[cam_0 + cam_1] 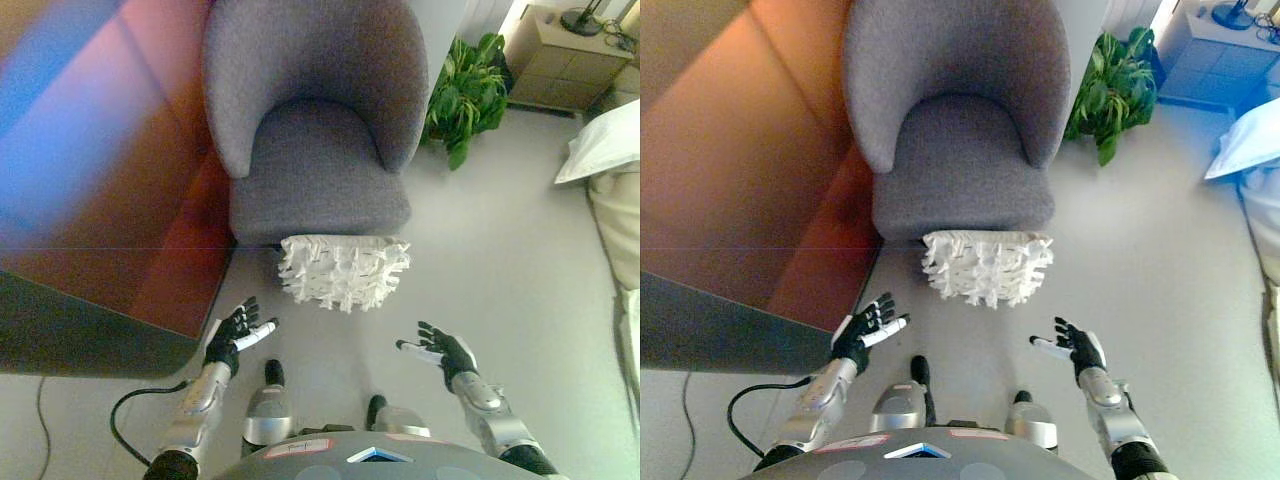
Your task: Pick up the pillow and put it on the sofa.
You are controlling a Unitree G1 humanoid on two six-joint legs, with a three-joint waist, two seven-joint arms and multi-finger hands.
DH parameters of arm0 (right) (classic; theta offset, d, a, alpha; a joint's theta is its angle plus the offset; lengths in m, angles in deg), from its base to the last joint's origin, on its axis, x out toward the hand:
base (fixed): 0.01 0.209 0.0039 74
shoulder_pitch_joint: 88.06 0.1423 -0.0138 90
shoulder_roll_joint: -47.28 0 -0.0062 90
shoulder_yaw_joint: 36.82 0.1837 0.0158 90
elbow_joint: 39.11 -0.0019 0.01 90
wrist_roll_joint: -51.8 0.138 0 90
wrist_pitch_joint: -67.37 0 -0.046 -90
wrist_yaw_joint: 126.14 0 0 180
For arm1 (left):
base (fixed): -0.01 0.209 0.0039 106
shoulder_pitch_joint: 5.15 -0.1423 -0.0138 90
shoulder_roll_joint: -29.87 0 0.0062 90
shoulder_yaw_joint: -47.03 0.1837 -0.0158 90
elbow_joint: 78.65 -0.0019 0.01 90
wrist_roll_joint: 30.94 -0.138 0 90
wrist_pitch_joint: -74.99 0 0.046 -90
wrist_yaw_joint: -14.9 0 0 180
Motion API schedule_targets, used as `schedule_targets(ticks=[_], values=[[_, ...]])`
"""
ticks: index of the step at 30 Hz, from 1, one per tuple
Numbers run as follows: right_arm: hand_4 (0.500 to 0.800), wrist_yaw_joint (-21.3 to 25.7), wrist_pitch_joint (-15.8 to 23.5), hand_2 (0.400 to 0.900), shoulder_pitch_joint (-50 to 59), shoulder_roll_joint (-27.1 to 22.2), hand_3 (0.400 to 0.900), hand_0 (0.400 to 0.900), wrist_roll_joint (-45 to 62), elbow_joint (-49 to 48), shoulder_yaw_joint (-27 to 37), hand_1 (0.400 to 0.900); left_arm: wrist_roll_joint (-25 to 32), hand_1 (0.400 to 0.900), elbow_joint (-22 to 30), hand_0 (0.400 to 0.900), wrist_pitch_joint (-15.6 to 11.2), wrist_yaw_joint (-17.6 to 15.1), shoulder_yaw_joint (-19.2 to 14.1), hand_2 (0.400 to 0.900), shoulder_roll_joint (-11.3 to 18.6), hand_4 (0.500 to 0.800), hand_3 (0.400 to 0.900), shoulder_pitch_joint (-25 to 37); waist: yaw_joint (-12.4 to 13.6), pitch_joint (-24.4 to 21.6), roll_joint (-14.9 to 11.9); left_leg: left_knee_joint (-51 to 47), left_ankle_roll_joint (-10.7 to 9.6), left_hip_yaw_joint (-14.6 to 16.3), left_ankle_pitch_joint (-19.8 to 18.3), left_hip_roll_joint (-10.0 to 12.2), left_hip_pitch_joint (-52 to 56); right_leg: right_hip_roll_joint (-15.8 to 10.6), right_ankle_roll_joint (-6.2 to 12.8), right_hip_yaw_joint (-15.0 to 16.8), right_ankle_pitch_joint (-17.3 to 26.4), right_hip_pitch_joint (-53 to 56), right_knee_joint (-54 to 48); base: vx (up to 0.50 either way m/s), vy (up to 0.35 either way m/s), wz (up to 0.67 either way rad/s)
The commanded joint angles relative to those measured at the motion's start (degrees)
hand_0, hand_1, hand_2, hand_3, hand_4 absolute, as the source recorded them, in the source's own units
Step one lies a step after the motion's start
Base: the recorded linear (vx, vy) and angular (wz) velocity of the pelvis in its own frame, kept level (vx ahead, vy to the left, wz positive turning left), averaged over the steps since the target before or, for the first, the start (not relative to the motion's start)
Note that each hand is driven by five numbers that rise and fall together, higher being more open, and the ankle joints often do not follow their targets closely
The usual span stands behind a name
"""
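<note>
Both hands, L (237, 328) & R (444, 350), spread open, empty, flanking pillow (343, 269) w/o touching.

I see the pillow (343, 271) on the floor (500, 260) at the sofa's (316, 120) six o'clock, touching its base; a plant (466, 95) sits at the sofa's three o'clock.

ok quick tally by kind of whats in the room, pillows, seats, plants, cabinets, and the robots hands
pillow: 2, white, one on the floor against the seat front, one on the bed
sofa: 1, grey
plant: 1
cabinet: 1
hands: 2, left hand and right hand, both open
total: 7
</note>
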Motion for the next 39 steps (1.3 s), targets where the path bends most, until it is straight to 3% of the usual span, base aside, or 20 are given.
schedule_targets(ticks=[1, 2, 4, 7, 9, 10, 14, 16, 17, 20, 23, 25, 27, 31, 36, 39], values=[[0.8, 0.5, 3.8, 0.9, 0.6, -1.2, 0.9, 0.9, -0.3, -5.5, 3.0, 0.9, -0.7, 0.9, 9.2, 0.9, -4.1, 1.7, -1.9, 0.9, 3.2, 0.8, 0.9, 0.4, 1.4, -4.8, -0.4, -0.2, -0.2, -3.5, 5.0, 2.9, -13.3, -2.1, 4.2, -3.4, -4.3, 11.5, 5.1, 0.4, 0.147, -0.03], [0.8, 0.5, 3.8, 0.9, 0.6, -1.2, 0.9, 0.9, -0.3, -5.5, 3.0, 0.9, -0.7, 0.9, 9.2, 0.9, -4.1, 1.7, -1.9, 0.9, 3.2, 0.8, 0.9, 0.4, 1.4, -4.8, -0.4, -0.2, -0.2, -3.5, 5.0, 2.9, -13.3, -2.1, 4.2, -3.4, -4.3, 11.5, 5.1, 0.37, 0.155, 0.05], [0.8, 0.5, 3.0, 0.9, -0.5, -0.2, 0.9, 0.9, -1.0, -6.4, 3.6, 0.9, -1.3, 0.9, 10.4, 0.9, -3.2, 1.9, -1.3, 0.9, 4.6, 0.8, 0.9, 0.5, 1.5, -6.0, -1.6, 0.3, 2.1, -3.5, 2.9, 0.6, -12.8, -5.3, 5.9, -3.0, 1.9, 8.3, 11.8, 0.36, 0.195, 0.14], [0.8, 1.8, 3.0, 0.9, -1.6, 1.0, 0.9, 0.9, -1.8, -7.9, 3.4, 0.9, -0.8, 0.9, 11.2, 0.9, -2.1, 3.1, -0.6, 0.9, 6.1, 0.8, 0.9, 1.2, 1.9, -7.2, -1.3, 0.8, 5.0, -5.4, 0.0, -2.7, -12.1, -7.6, 6.21, -2.6, 6.8, 4.4, 22.3, 0.42, 0.246, 0.13], [0.8, 3.9, 3.1, 0.9, -1.0, 1.8, 0.9, 0.9, -2.8, -8.2, 3.2, 0.9, -1.2, 0.9, 11.9, 0.9, -1.1, 3.5, -0.3, 0.9, 7.3, 0.8, 0.9, 1.7, 1.9, -7.7, -0.8, 1.5, 6.6, -4.5, -2.3, -4.5, -10.6, -9.2, 6.57, -3.2, 10.3, 0.4, 31.6, 0.41, 0.232, 0.1], [0.8, 5.2, 3.4, 0.9, -0.3, 1.9, 0.9, 0.9, -3.5, -8.0, 2.7, 0.9, -1.1, 0.9, 12.0, 0.9, -0.8, 2.9, 0.0, 0.9, 7.5, 0.8, 0.9, 2.1, 1.4, -7.6, -0.5, 1.7, 7.1, -4.1, -3.4, -4.8, -9.3, -9.7, 5.85, -2.9, 10.7, -3.0, 33.4, 0.33, 0.154, 0.15], [0.8, 12.1, 3.9, 0.9, 1.5, 1.5, 0.9, 0.9, -10.2, -8.3, 1.5, 0.9, -1.2, 0.9, 12.7, 0.9, -0.4, 3.7, 0.2, 0.9, 8.0, 0.8, 0.9, 3.9, -0.7, -6.5, 0.6, 1.2, 6.7, -3.4, -4.5, -4.6, -4.7, -6.7, 3.46, -5.7, 6.2, -10.6, 26.1, 0.26, -0.038, 0.31], [0.8, 15.8, 4.0, 0.9, 2.4, 0.6, 0.9, 0.9, -14.3, -7.7, 1.3, 0.9, -1.1, 0.9, 13.5, 0.9, 0.3, 3.2, 0.5, 0.9, 8.2, 0.8, 0.9, 5.0, -1.6, -5.3, 0.5, 1.1, 5.8, -3.7, -5.3, -4.2, -2.7, -7.9, 3.83, -6.4, 8.6, -13.0, 20.6, 0.26, -0.2, 0.34], [0.8, 17.6, 3.9, 0.9, 2.9, 0.2, 0.9, 0.9, -16.1, -7.7, 1.0, 0.9, -0.9, 0.9, 13.9, 0.9, 0.6, 3.0, 0.6, 0.9, 8.2, 0.8, 0.9, 5.4, -2.2, -4.7, 0.0, 1.3, 5.2, -4.1, -6.1, -4.2, -1.8, -9.2, 4.67, -6.0, 12.0, -14.5, 15.9, 0.28, -0.277, 0.4], [0.8, 21.7, 3.3, 0.9, 3.7, -1.1, 0.9, 0.9, -20.9, -8.5, 0.3, 0.9, -0.7, 0.9, 14.2, 0.9, -0.6, 3.1, 2.5, 0.9, 8.3, 0.8, 0.9, 5.6, -4.2, -3.7, -0.9, 1.9, 3.6, -6.7, -9.3, -3.3, 0.1, -11.4, 7.17, -1.8, 18.4, -17.9, 1.2, 0.37, -0.348, 0.71], [0.8, 23.7, 2.3, 0.9, 2.9, -1.9, 0.9, 0.9, -23.0, -10.1, 0.6, 0.9, -0.4, 0.9, 15.0, 0.9, -1.7, 3.9, 2.6, 0.9, 8.5, 0.8, 0.9, 3.6, -5.0, -3.3, -1.2, 2.3, 3.3, -9.5, -11.6, -1.4, 2.5, -12.2, 8.07, 0.0, 20.3, -19.9, -0.5, 0.39, -0.332, 0.68], [0.8, 24.5, 2.7, 0.9, 2.2, -2.4, 0.9, 0.9, -24.3, -10.4, 0.8, 0.9, -0.6, 0.9, 15.3, 0.9, -2.0, 4.3, 2.3, 0.9, 8.4, 0.8, 0.9, 2.7, -5.0, -3.2, -1.2, 2.5, 2.6, -10.8, -11.7, -0.2, 3.2, -11.6, 7.84, 0.5, 18.4, -18.2, -0.1, 0.33, -0.322, 0.47], [0.8, 25.4, 1.5, 0.9, 2.2, -3.4, 0.9, 0.9, -26.3, -10.3, 1.0, 0.9, -0.7, 0.9, 15.9, 0.9, -1.4, 3.3, 2.4, 0.9, 8.0, 0.8, 0.9, 1.6, -4.9, -3.4, -1.0, 2.7, 0.7, -11.5, -11.1, 2.8, 4.7, -10.7, 7.58, -0.8, 15.5, -17.2, 2.9, 0.28, -0.327, 0.59], [0.8, 28.0, 0.1, 0.9, 3.7, -7.3, 0.9, 0.9, -33.4, -11.1, 1.5, 0.9, -0.3, 0.9, 18.2, 0.9, -1.2, 7.7, 3.0, 0.9, 7.7, 0.8, 0.9, 0.4, -5.3, -2.5, 0.8, 2.7, -1.1, -8.9, -7.2, 7.4, 4.7, -8.8, 5.94, -3.5, 10.5, -17.5, 8.1, 0.13, -0.17, 0.6], [0.8, 32.0, -1.5, 0.9, 8.5, -12.5, 0.9, 0.9, -39.7, -10.2, 1.6, 0.9, 3.2, 0.9, 18.5, 0.9, -3.0, 7.9, 5.5, 0.9, 8.3, 0.8, 0.9, 4.8, -6.6, 0.9, 2.9, 6.0, -2.7, -6.4, -5.7, 9.4, -0.1, -10.6, 5.21, -4.8, 8.9, -22.1, 13.0, -0.06, -0.028, 0.58], [0.8, 36.0, -2.7, 0.9, 14.9, -14.2, 0.9, 0.9, -40.4, -8.5, 0.2, 0.9, 5.3, 0.9, 20.2, 0.9, -6.0, 7.0, 7.3, 0.9, 9.9, 0.8, 0.9, 8.8, -6.2, 5.9, 3.3, 8.4, -2.8, -8.4, -6.4, 9.6, -5.9, -13.0, 5.65, -3.6, 8.9, -29.5, 17.4, -0.22, -0.041, 0.35]])
